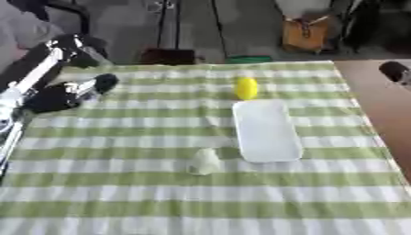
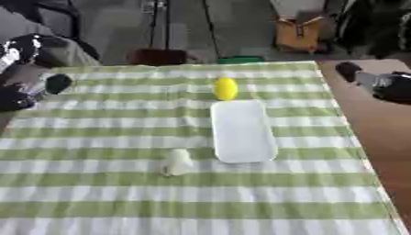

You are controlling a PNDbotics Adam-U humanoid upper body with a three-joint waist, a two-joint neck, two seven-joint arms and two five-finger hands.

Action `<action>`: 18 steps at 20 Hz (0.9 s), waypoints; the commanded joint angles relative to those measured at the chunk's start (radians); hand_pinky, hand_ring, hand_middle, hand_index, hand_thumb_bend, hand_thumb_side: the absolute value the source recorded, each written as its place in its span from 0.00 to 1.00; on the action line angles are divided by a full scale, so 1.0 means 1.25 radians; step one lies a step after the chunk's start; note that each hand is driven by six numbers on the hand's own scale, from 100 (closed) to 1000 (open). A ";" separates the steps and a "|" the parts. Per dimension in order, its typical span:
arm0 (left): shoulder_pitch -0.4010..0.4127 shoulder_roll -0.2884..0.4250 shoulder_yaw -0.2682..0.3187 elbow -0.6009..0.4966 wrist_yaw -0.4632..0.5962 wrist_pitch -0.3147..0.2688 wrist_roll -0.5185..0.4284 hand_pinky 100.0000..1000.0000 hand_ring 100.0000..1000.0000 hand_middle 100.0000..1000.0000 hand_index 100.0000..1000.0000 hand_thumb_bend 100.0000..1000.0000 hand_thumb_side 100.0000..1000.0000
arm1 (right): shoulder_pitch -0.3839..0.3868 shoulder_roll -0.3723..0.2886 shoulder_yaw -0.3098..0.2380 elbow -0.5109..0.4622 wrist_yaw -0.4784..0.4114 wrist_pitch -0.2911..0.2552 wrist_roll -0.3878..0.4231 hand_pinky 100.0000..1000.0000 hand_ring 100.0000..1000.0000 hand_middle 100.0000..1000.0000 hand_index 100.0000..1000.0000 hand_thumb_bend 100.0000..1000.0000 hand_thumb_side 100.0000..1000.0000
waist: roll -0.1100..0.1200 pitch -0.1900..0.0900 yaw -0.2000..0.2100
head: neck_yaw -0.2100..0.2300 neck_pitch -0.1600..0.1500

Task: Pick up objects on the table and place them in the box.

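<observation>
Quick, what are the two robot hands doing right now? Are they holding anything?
Left robot hand: up at the table's left edge, holding nothing; whether it is open or shut cannot be told.
Right robot hand: off the cloth at the right edge, holding nothing; cannot be told.

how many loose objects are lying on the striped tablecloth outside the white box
2. A yellow rounded object touches the far end of the white rectangular box; a pale whitish lump lies near its near-left corner. Nothing seems hidden.

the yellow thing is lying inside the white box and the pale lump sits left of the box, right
Not quite. The yellow thing lies on the cloth just beyond the far end of the white box, not inside it, as the left eye view shows. The pale lump does sit left of the box.
</observation>
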 commanded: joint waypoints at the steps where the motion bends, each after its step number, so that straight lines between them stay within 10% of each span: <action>1: -0.012 0.019 0.005 -0.015 0.000 -0.001 -0.004 0.70 0.67 0.80 0.86 0.68 0.79 | -0.009 -0.026 -0.006 -0.012 0.002 -0.001 0.001 0.49 0.51 0.62 0.83 0.56 0.34 | 0.000 -0.011 -0.001 | 0.001 -0.002; 9: -0.018 0.025 -0.009 -0.016 -0.003 0.001 -0.027 0.71 0.67 0.80 0.83 0.78 0.64 | -0.010 -0.026 -0.005 -0.011 0.002 -0.001 0.002 0.49 0.51 0.62 0.83 0.56 0.34 | 0.000 -0.011 -0.001 | 0.002 -0.001; 18: -0.091 0.016 -0.141 0.042 -0.096 0.001 -0.155 0.73 0.70 0.79 0.79 0.81 0.58 | -0.014 -0.023 0.001 -0.011 0.000 -0.002 0.007 0.49 0.51 0.62 0.83 0.56 0.34 | -0.002 -0.013 -0.008 | 0.007 0.000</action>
